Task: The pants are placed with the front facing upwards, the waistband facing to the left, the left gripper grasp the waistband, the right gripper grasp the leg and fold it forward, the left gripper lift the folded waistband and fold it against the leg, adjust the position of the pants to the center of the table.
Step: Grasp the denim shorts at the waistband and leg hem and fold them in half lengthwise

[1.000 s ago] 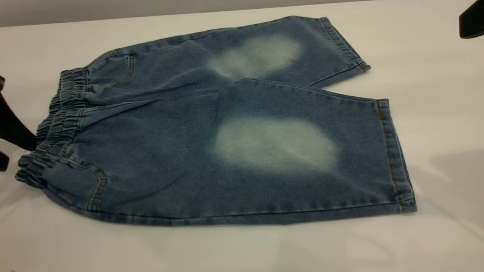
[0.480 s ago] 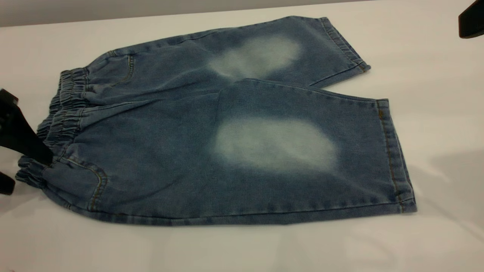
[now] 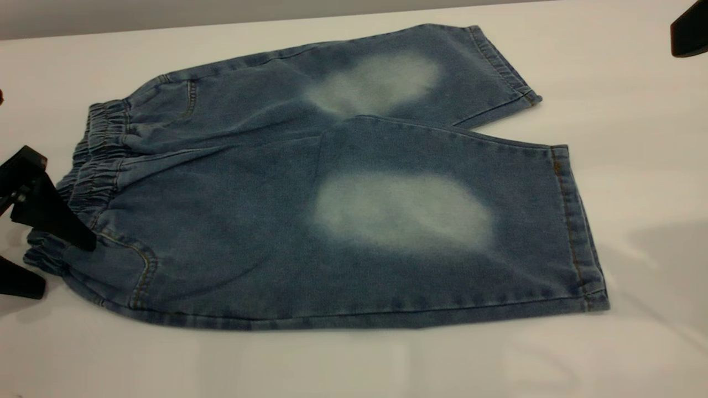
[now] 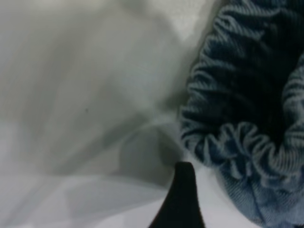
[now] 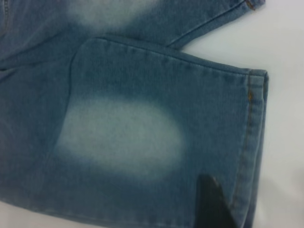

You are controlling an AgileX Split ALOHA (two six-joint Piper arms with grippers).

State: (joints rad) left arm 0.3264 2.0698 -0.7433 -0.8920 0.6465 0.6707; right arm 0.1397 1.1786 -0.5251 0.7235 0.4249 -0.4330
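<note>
The blue denim pants [image 3: 332,188] lie flat on the white table [image 3: 354,365], with pale patches on both legs. The gathered waistband [image 3: 91,166] points left. My left gripper [image 3: 66,268] is open at the waistband's near corner, one finger [image 3: 52,213] lying over the ruched denim and the other [image 3: 22,283] low on the table beside it. The left wrist view shows the waistband [image 4: 247,118] close by one black finger [image 4: 181,199]. A small part of my right gripper [image 3: 690,30] shows at the far right, high above the table. Its one visible finger [image 5: 211,204] hangs over bare table to the right of the leg [image 5: 142,142] hems.
The table's far edge [image 3: 221,22] runs along the back, just beyond the far leg. Bare white tabletop lies in front of the pants and to the right of the leg hems [image 3: 575,221].
My left gripper has moved right, from beside the waistband to straddling its near corner. The pants and the right gripper have not moved.
</note>
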